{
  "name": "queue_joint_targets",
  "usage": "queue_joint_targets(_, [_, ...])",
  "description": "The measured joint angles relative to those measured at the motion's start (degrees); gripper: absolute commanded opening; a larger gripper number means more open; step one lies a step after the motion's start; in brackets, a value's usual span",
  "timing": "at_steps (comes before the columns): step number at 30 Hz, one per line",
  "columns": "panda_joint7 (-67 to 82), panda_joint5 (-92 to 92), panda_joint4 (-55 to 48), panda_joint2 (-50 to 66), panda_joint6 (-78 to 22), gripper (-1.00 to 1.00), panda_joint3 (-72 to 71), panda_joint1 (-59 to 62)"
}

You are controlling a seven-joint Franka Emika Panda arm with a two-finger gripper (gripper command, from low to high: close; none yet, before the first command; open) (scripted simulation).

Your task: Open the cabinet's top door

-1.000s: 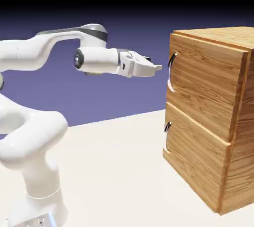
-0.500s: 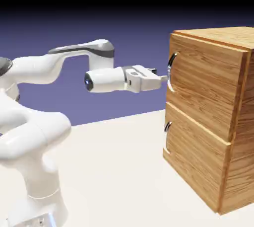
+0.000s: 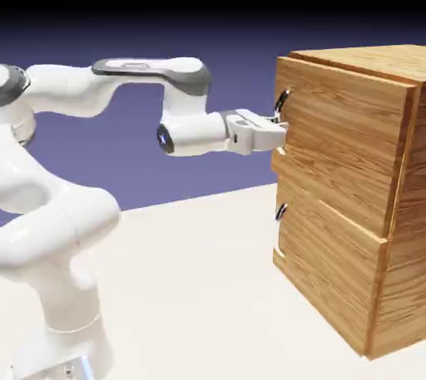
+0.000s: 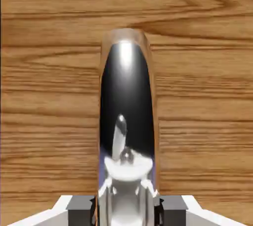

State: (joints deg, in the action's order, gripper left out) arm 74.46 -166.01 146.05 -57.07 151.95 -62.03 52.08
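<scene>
Right of centre in the exterior view, the gripper [image 3: 284, 126] is clasping the slick, probably rigid handle [image 4: 126, 101], mid-bow probably giving best purchase.

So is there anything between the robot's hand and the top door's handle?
Nothing visible: the hand is already closed on the handle, with one fingertip on each side of it.

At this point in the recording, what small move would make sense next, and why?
Probably a gentle pull back, away from the cabinet, keeping the grip: the gripper is closed on the top door's handle, and the top door already stands slightly ajar.
</scene>
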Motion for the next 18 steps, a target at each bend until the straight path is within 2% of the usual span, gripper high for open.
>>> queue_joint_targets(3, [4.9, 0.9, 2.9, 3.5, -1.5, -1.00, 5.6, -6.1])
queue_joint_targets(10, [-1.1, 17.0, 15.4, -0.7, -11.9, -1.00, 20.0, -18.6])
queue_joint_targets(18, [-6.9, 37.0, 25.2, -7.4, -24.1, -1.00, 35.7, -23.8])
